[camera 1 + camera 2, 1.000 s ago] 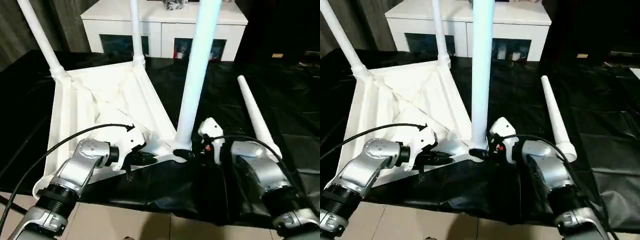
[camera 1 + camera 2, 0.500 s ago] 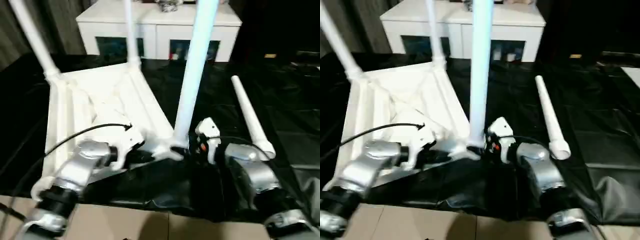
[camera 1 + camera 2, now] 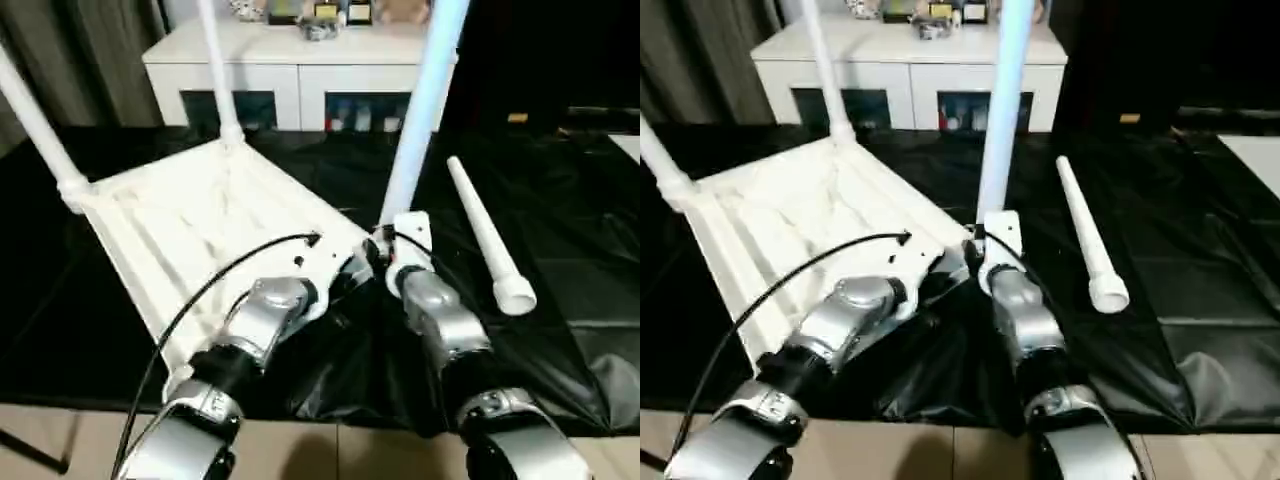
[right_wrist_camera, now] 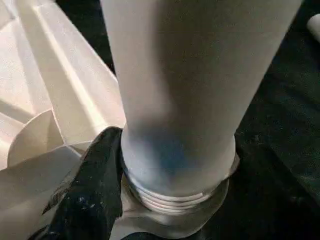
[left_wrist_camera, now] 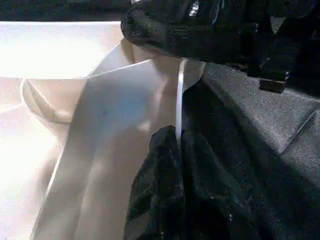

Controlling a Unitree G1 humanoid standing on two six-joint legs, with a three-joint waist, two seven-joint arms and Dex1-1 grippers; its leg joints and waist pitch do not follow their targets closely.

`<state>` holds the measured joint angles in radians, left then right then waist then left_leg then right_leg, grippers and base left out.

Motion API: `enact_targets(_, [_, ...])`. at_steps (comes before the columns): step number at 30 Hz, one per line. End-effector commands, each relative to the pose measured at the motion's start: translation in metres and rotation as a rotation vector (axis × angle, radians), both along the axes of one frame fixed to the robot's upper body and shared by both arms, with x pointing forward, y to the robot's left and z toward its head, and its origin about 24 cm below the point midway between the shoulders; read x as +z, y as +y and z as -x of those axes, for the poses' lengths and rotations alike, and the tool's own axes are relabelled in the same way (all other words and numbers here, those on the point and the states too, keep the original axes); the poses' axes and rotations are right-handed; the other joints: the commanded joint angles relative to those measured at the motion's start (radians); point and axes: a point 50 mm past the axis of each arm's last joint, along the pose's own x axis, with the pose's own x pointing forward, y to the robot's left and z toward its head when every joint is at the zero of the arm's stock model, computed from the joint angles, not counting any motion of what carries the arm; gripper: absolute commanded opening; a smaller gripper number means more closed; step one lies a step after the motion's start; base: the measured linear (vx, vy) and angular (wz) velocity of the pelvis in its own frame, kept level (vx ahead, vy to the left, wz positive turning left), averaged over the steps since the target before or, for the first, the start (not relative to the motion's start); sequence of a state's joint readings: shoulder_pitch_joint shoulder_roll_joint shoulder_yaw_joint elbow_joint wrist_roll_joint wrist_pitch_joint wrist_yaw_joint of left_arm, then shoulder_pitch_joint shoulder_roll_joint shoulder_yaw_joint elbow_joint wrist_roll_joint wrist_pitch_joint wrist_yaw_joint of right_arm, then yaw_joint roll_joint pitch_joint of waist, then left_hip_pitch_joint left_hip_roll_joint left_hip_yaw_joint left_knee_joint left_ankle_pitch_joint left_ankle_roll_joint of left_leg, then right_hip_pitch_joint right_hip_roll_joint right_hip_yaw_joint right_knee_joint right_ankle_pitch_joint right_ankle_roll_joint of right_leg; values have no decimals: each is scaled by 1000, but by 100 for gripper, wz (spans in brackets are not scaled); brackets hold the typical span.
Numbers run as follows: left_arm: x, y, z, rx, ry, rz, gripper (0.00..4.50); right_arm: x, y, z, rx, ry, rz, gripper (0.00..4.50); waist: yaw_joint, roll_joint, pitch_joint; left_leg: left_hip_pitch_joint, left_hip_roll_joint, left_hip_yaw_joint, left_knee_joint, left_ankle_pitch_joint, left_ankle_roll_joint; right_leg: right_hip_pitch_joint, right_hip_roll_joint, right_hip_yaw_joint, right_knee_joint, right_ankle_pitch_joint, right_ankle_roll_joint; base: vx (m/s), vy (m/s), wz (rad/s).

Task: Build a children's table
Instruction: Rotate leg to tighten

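Note:
The children's table lies upside down on a black sheet, its white tabletop (image 3: 190,220) showing the ribbed underside. Two legs stand in its far corners (image 3: 215,70) (image 3: 35,125). A third leg (image 3: 420,110) rises from the near right corner socket (image 4: 175,205), where its threaded base sits. My right gripper (image 3: 385,248) is closed around this leg just above the socket, one black finger (image 4: 95,185) pressed against it. My left gripper (image 5: 177,137) is shut on the tabletop's thin rim beside that corner. A loose leg (image 3: 485,235) lies on the sheet to the right.
A white cabinet (image 3: 300,80) with dark glass doors stands behind, small items on its top. The black sheet (image 3: 570,200) covers a raised work table; bare tan floor (image 3: 60,440) shows nearest me. A black cable (image 3: 220,285) arcs over my left forearm.
The head camera has shifted. Against the cabinet, the tabletop's near corner with the held leg has moved away from me and the tabletop has swung round. Both grips stay as they were.

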<state>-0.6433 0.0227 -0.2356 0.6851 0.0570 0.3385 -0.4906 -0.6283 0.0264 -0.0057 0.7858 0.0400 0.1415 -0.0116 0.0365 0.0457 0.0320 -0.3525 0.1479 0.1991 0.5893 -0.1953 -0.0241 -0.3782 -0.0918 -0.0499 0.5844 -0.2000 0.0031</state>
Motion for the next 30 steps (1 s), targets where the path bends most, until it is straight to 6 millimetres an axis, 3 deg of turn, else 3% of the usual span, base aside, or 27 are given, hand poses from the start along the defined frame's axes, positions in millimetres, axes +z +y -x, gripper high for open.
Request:
enact_targets(1, [-6, 16, -6, 126, -16, -39, 0, -22, 25, 17, 104, 102, -102, 342, -1, -15, -36, 11, 72, -50, -97, -437, -18, 7, -70, 41, -91, -392, -144, 0, 0, 0])
enact_targets(3, [-7, 20, -6, 128, -15, -48, 0, -15, 28, 15, 130, 61, -144, 347, -2, -12, -37, 4, 74, -52, -99, -421, -9, 12, -70, 41, -87, -361, -151, 0, 0, 0])
enact_targets(4, [-7, 23, -6, 119, -16, -56, 0, -11, 27, 13, 139, 36, -140, 361, -7, -15, -39, -3, 72, -53, -99, -407, -3, 18, -70, 40, -83, -344, -152, 7, -1, -21])
enact_targets(5, [-8, 33, -5, 83, -14, -68, 0, -2, 21, 11, 161, -6, -143, 361, -11, -14, -43, -27, 76, -63, -105, -344, 7, 38, -73, 32, -75, -311, -145, -6, -1, -19])
enact_targets(6, [-8, 35, -4, 74, -9, -70, 0, 0, 19, 10, 165, -14, -146, 385, -10, -13, -46, -23, 77, -61, -104, -334, 11, 35, -72, 32, -75, -303, -146, -6, -6, -20])
enact_targets(7, [-8, 36, -4, 71, -7, -71, 0, 0, 18, 10, 166, -17, -148, 389, -13, -10, -47, -12, 79, -56, -99, -338, 13, 23, -72, 33, -78, -287, -168, 0, 0, 0])
enact_targets(8, [-8, 41, -2, 44, -10, -82, 0, 3, 14, 10, 172, -21, -158, 392, -12, -9, -46, -10, 78, -54, -97, -340, 13, 20, -72, 34, -80, -282, -179, 0, 0, 0])
enact_targets(9, [-8, 42, -1, 36, -14, -84, 0, 3, 12, 10, 174, -22, -162, 397, -9, -12, -48, -9, 78, -49, -93, -322, 20, 21, -74, 35, -80, -258, -194, 0, 0, 0])
enact_targets(12, [-7, 57, 2, 1, -12, -111, 0, 9, -3, 9, 193, -54, -144, 429, -3, -9, -55, -11, 79, -43, -85, -238, 39, 24, -71, 33, -67, -149, -220, 0, 0, 0])
enact_targets(13, [-6, 60, 3, -1, -10, -122, 0, 9, -5, 10, 201, -54, -142, 433, 2, -7, -57, -14, 78, -39, -79, -174, 57, 25, -68, 31, -57, -61, -243, 0, 0, 0])
enact_targets(16, [-7, 65, 5, 14, 9, -115, 0, 8, -9, 14, 196, -34, -151, 442, 2, -5, -57, -14, 79, -36, -76, -136, 73, 26, -65, 29, -48, -3, -264, 0, 0, 0])
enact_targets(17, [-8, 68, 7, 36, 41, -94, 0, 0, -16, 19, 128, 47, -164, 442, 2, -6, -54, -11, 81, -35, -78, -141, 74, 27, -63, 30, -50, -13, -269, 0, 0, 0])
enact_targets(20, [-11, 71, 8, 56, 43, -100, 0, -7, -22, 20, 66, 89, -145, 442, 1, -2, -54, -7, 80, -33, -79, -168, 56, 21, -63, 29, -56, -54, -273, 0, 0, 0])
enact_targets(26, [-9, 72, 7, 86, 29, -90, 0, -7, -48, 14, -162, 100, -166, 442, -2, -2, -50, -3, 79, -34, -87, -247, -5, 19, -63, 32, -65, -149, -236, 0, 0, 0])
enact_targets(30, [-9, 73, 8, 83, 33, -92, 0, 1, -56, 10, -185, 75, -168, 442, 0, -2, -54, -5, 76, -32, -81, -196, 4, 23, -61, 31, -57, -67, -240, 0, 0, 0])
